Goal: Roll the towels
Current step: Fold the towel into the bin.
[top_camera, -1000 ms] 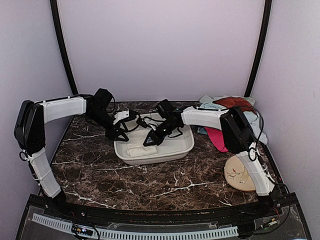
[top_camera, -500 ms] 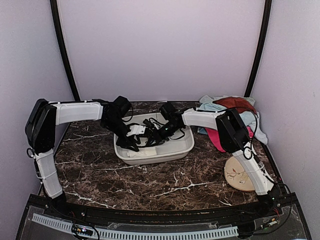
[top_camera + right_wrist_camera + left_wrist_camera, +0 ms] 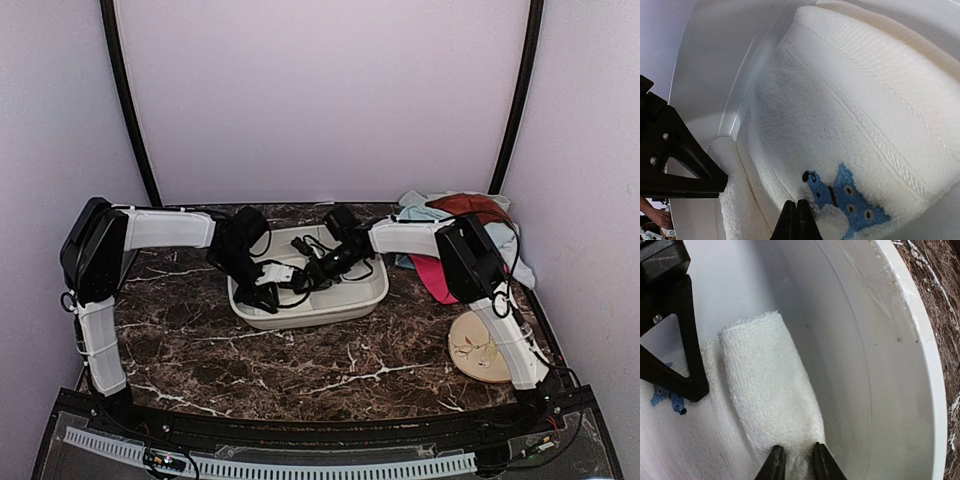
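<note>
One cream towel (image 3: 765,385), blue-marked and half rolled, lies in one basin (image 3: 920,365). Of two arms, left gripper (image 3: 799,465) pinches the roll's end; right gripper (image 3: 796,220) is closed, tips at the cloth.

Cream towel (image 3: 765,390) fluffy terry cloth; basin (image 3: 880,365) smooth glossy plastic; table (image 3: 300,360) veined marble.

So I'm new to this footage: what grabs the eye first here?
The left hand and right hand meet inside the white basin at mid-table, on a cream-white towel with a blue mark, one edge rolled. Coloured towels are heaped at the far right corner, a leaf-patterned disc nearer.
</note>
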`<state>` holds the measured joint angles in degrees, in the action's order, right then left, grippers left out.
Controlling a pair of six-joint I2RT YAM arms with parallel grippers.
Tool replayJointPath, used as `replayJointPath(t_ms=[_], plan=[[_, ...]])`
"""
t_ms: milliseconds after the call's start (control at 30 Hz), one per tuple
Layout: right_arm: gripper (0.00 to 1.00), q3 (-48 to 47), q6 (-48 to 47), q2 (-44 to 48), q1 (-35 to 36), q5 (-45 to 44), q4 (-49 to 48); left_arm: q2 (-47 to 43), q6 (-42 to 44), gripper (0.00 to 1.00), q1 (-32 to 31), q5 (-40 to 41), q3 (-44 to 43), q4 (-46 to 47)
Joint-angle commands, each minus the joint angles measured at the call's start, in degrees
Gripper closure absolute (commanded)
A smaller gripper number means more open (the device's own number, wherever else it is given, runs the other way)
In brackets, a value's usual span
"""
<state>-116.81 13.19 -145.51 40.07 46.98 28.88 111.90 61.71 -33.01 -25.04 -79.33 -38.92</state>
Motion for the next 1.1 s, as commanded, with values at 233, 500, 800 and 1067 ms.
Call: replayJointPath(t_ms=[233, 500, 800, 1067], plan=[[0.79, 26.5, -12.6, 22.4, -3.4, -13.4, -23.1, 8.6, -9.0, 0.94, 6.0, -7.4, -11.6, -8.1], [0.77, 43.0, -32.3, 32.5, -1.6, -13.3, -35.7, 15.0, -10.7, 0.94, 8.7, -11.3, -19.0, -13.6], [0.76, 39.3, -39.9, 28.8, 6.6, -17.5, -31.6, 21.6, -10.9, 0.95, 10.0, -12.0, -27.5, -18.6], [0.76, 36.2, -56.3, 22.0, 10.2, -29.7, -33.4, 23.3, -9.9, 0.95, 10.4, -11.4, -28.7, -19.1]])
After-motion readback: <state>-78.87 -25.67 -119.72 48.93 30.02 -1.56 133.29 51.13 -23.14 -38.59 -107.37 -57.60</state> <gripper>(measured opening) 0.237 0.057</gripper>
